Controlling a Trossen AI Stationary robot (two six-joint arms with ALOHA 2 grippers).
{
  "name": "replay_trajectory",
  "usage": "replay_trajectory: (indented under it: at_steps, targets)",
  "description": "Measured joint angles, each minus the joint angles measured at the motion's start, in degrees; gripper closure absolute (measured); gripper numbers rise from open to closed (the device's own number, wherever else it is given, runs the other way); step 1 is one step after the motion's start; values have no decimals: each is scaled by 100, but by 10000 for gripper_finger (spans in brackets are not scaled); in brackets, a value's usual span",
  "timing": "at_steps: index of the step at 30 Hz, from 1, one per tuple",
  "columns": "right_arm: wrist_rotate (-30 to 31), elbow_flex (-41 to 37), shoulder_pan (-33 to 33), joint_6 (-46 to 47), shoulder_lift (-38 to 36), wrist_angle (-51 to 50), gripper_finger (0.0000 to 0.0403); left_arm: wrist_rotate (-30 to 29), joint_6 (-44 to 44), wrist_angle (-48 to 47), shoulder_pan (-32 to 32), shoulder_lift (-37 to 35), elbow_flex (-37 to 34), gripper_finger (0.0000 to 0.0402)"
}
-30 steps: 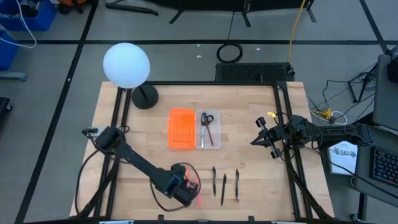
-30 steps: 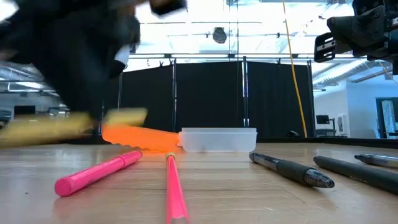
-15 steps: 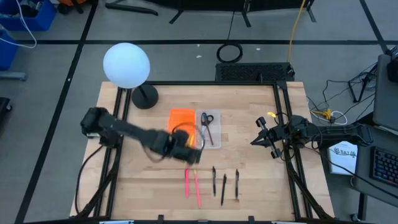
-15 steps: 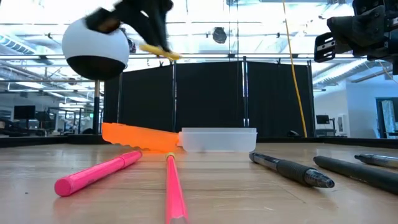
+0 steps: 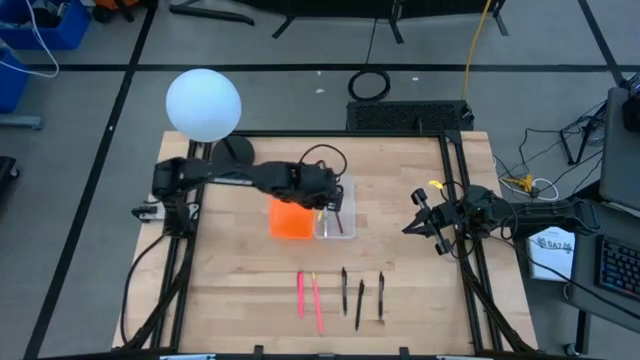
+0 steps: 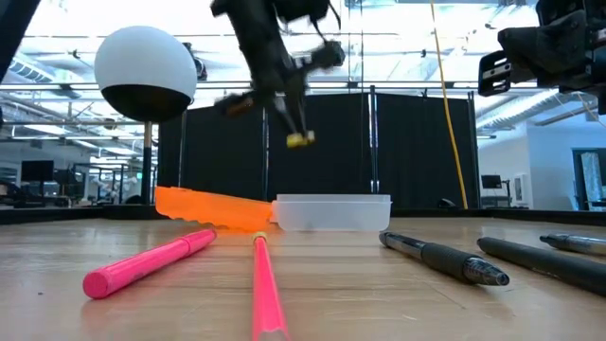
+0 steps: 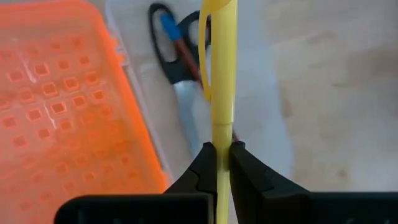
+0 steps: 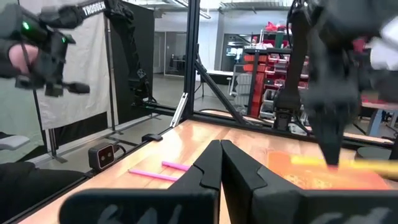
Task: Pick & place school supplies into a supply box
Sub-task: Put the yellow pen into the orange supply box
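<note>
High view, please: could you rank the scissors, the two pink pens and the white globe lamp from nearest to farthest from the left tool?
1. Scissors: in the clear box, directly under the left tool.
2. White globe lamp: far-left table corner.
3. Pink pens: near table edge; roughly level with the lamp, hard to call.

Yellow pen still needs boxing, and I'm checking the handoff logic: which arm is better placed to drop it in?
Left: its tool grips the thin yellow pen above the clear plastic tray; the right tool waits aside.
</note>
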Motion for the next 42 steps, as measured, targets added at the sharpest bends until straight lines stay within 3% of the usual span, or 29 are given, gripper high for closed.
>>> replay_trajectory:
  at_steps: [7,14,42]
  targets:
    - [-3,0,0,-2,4,-4,403,496,212,754,253,648,-2,381]
    - [-3,0,1,-62,7,4,403,594,-36,668,292,932,-2,381]
    - [-9,0,4,192,9,43,403,192,-479,330,212,1010,-2,381]
